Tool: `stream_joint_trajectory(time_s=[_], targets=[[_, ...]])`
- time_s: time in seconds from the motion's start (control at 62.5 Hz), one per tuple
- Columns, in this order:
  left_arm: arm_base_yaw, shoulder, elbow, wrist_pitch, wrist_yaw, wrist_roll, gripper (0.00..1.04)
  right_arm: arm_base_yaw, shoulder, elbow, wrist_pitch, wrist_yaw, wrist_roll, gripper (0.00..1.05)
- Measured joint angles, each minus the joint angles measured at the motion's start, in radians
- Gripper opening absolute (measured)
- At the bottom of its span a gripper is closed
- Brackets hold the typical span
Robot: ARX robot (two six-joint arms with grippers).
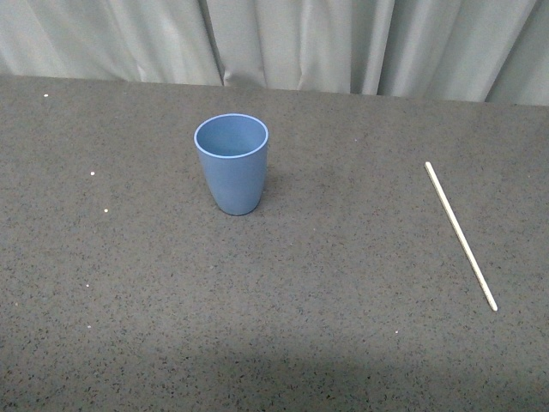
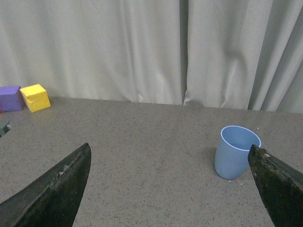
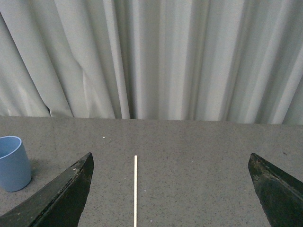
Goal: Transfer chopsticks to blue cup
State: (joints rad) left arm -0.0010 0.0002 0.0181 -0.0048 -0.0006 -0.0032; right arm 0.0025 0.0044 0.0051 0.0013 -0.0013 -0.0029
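The left jaws and right jaws both stand wide apart, holding nothing. The chopsticks (image 1: 461, 236), a single pale stick, lie flat on the surface (image 1: 129, 300) before the right jaws, well apart from the upright blue cup (image 1: 232, 163). By my judgement the whole transfer remains to be done.

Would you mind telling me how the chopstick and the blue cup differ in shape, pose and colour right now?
The chopstick is long and thin; the blue cup is short and wide. The chopstick lies flat on the grey table, while the blue cup stands upright with its open mouth up. The chopstick is cream-white; the blue cup is light blue. Both rest on the same table, well apart from each other.
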Motion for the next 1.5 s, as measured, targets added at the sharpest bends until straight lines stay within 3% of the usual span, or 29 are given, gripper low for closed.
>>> stream_joint_trajectory(time_s=[1.136,1.184,1.232,1.264,1.328,1.504], targets=[[0.0,0.0,0.0,0.0,0.0,0.0,0.98,0.0,0.0,0.0,0.0,0.0,0.0,0.95],[0.0,0.0,0.0,0.0,0.0,0.0,0.98,0.023,0.016,0.008,-0.026,0.083,-0.032,0.95],[0.0,0.0,0.0,0.0,0.0,0.0,0.98,0.076,0.09,0.026,-0.034,0.245,-0.088,0.95],[0.0,0.0,0.0,0.0,-0.002,0.0,0.98,0.086,0.153,0.034,-0.011,0.283,-0.119,0.95],[0.0,0.0,0.0,0.0,0.0,0.0,0.98,0.066,0.299,0.056,0.057,0.241,-0.13,0.95],[0.0,0.0,0.0,0.0,0.0,0.0,0.98,-0.016,0.832,0.263,0.202,0.002,-0.092,0.95]])
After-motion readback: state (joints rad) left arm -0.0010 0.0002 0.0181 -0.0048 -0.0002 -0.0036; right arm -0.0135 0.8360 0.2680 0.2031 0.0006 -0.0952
